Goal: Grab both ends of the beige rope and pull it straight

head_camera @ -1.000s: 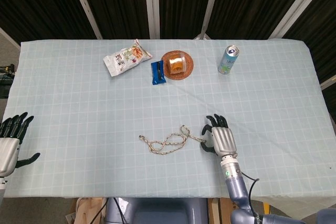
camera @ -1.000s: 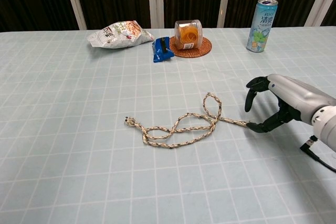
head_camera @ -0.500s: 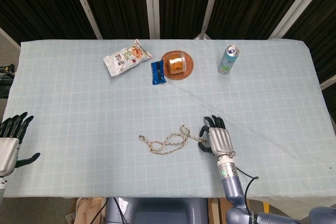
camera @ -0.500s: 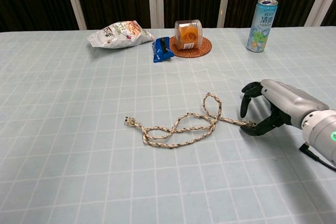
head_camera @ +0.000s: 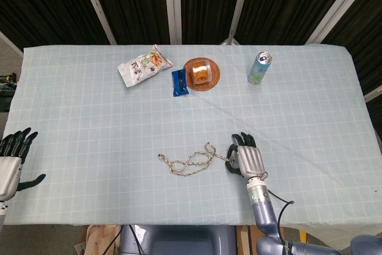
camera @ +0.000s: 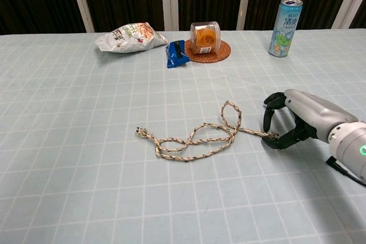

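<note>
The rope [head_camera: 191, 160] lies in the lower middle of the head view, on the counter [head_camera: 89, 117] with its pale blue check cloth. It is not straight. It runs left to right across the frame, with loops that cross over each other in the middle. One end [camera: 139, 131] points to the left and lies free on the cloth. The other end goes to the right and meets the right hand [camera: 289, 121].

The right hand [head_camera: 246, 157] sits at the lower right of the rope, low on the counter. Its fingers [camera: 269, 119] curl down over the rope end and its thumb comes up from below, so the tips are close together around the rope end. It looks like a pinch, but I cannot tell if the rope is truly held.

The left hand [head_camera: 11, 158] is at the lower left edge of the head view, well apart from the rope. Its fingers are spread and it holds nothing. The chest view does not show it.

In the upper part of the frame there is a snack bag [head_camera: 144, 65] on the left. Next to it is a blue packet [head_camera: 179, 82], then a round mat [head_camera: 202, 74] with a small jar [camera: 205, 38] on it. A can [head_camera: 259, 68] stands upright to the upper right.
</note>
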Controlling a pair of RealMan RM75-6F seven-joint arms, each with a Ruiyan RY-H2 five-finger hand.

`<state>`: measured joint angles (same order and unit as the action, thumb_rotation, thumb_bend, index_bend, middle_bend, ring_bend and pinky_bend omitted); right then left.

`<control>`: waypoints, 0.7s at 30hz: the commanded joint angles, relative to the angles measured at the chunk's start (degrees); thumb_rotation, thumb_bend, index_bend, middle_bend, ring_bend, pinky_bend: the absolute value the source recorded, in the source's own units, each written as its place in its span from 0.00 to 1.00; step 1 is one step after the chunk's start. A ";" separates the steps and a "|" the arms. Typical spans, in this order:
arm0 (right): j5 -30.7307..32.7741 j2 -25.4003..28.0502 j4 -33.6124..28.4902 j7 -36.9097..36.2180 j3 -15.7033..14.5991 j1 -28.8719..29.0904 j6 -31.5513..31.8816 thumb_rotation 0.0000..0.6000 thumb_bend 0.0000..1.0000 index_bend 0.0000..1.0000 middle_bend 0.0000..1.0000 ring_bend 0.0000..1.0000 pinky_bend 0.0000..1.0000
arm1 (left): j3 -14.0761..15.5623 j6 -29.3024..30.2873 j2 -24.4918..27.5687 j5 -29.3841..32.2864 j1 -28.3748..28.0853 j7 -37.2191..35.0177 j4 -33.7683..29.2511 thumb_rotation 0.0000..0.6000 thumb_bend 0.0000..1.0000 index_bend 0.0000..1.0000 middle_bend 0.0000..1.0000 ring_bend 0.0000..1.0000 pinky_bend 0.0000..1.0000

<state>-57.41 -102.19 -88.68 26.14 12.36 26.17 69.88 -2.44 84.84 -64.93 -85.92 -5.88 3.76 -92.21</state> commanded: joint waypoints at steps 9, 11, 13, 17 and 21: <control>0.74 0.10 -0.43 0.27 -0.27 0.12 -0.26 1.00 0.47 0.58 0.19 0.00 0.00 | 0.02 -0.03 0.02 0.02 -0.02 -0.09 -0.10 1.00 0.00 0.00 0.00 0.00 0.00; 0.85 0.13 -0.49 0.38 -0.41 0.11 -0.26 1.00 0.48 0.59 0.19 0.00 0.00 | 0.04 -0.03 0.02 0.01 -0.01 -0.05 -0.10 1.00 0.00 0.00 0.00 0.00 0.00; 0.96 0.26 -0.58 0.51 -0.64 0.03 -0.26 1.00 0.48 0.60 0.20 0.00 0.00 | 0.03 -0.07 0.03 0.07 -0.02 -0.03 -0.10 1.00 0.00 0.00 0.00 0.00 0.00; 0.73 1.01 -1.42 0.29 -0.86 -0.21 -0.10 1.00 0.48 0.61 0.21 0.00 0.00 | 0.07 -0.18 0.04 0.14 -0.03 0.06 -0.12 1.00 0.00 0.00 0.00 0.00 0.00; -0.84 2.88 -3.53 -0.71 -1.29 -0.81 0.59 1.00 0.48 0.62 0.21 0.00 0.00 | 0.06 -0.39 -0.02 0.21 -0.16 0.52 -0.31 1.00 0.00 0.00 0.00 0.00 0.00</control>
<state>-57.74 -99.90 -91.57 25.85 11.27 25.64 70.19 -2.37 84.48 -64.94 -85.71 -6.02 4.25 -92.48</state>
